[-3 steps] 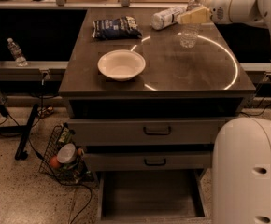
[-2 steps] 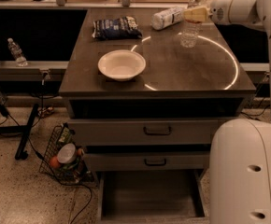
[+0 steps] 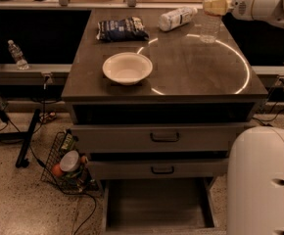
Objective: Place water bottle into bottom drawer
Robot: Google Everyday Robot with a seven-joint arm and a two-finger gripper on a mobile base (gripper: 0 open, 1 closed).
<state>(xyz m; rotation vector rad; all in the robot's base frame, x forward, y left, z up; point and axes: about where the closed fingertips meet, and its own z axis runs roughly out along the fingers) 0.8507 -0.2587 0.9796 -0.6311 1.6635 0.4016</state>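
Gripper [image 3: 215, 5] is at the far right corner of the tabletop [image 3: 196, 77], beyond and right of the bowl [image 3: 127, 67], with the arm reaching in from the right. It sits level with the upper part of the water bottle [image 3: 210, 29] and overlaps it from this angle. It's clamped on the bottle, not loose beside it.

Water bottle: upright just above the tabletop, far right of the bowl, long axis vertical, body hanging straight below the gripper. So the target is at and under the gripper, not off to a side. Reads as a grasp near the neck.

My take: grasp made, lift started, the base looks off the surface.

White-labelled bottle [image 3: 177, 18] lies on its side between the water bottle and the bowl's far side. Not the target, but near enough to get knocked. Dark snack bag [image 3: 122, 28] is beyond the bowl, well apart.

Bottom drawer [image 3: 159, 204] is pulled open at floor level, below and in front of the bowl. The move needs a lift, a retreat over the front edge right of the bowl, then a long descent. Release it low or the bottle tips.
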